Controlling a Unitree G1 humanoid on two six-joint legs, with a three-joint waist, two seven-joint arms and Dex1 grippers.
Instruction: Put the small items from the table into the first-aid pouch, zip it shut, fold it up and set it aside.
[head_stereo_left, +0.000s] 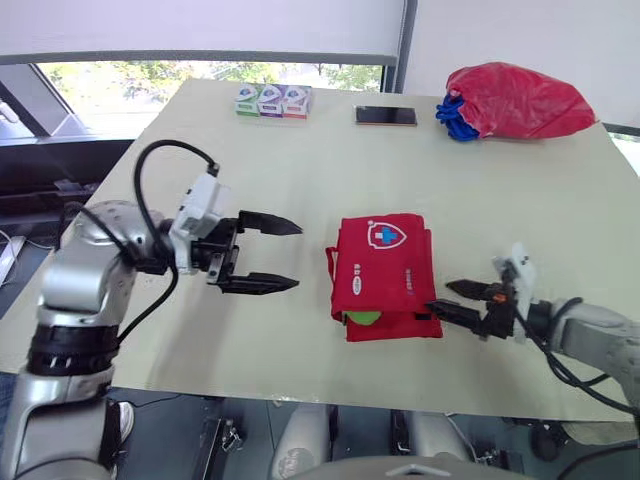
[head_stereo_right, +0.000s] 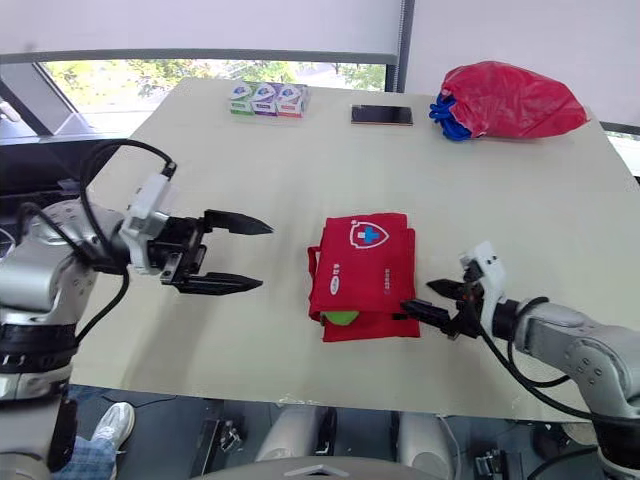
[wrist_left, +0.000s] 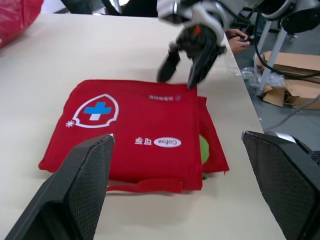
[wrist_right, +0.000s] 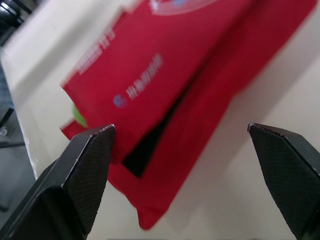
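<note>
The red first-aid pouch (head_stereo_left: 385, 270) lies folded at the table's middle, with a white shield and blue cross on top. Something green (head_stereo_left: 362, 318) peeks out at its near edge. My left gripper (head_stereo_left: 298, 256) hovers open a short way to the pouch's left, pointing at it, with nothing between its fingers. My right gripper (head_stereo_left: 438, 296) is open at the pouch's near right corner, one fingertip (head_stereo_left: 430, 306) right at the fabric edge. In the right wrist view the pouch's layered edge (wrist_right: 165, 75) with a dark gap lies just ahead of the open fingers. The left wrist view shows the pouch (wrist_left: 135, 125) and the right gripper (wrist_left: 180, 77) beyond it.
At the table's far side stand three small boxes (head_stereo_left: 273, 100), a dark phone (head_stereo_left: 385, 116) and a red bag (head_stereo_left: 520, 100) with something blue tucked in. The table's near edge (head_stereo_left: 300, 395) runs well below both grippers.
</note>
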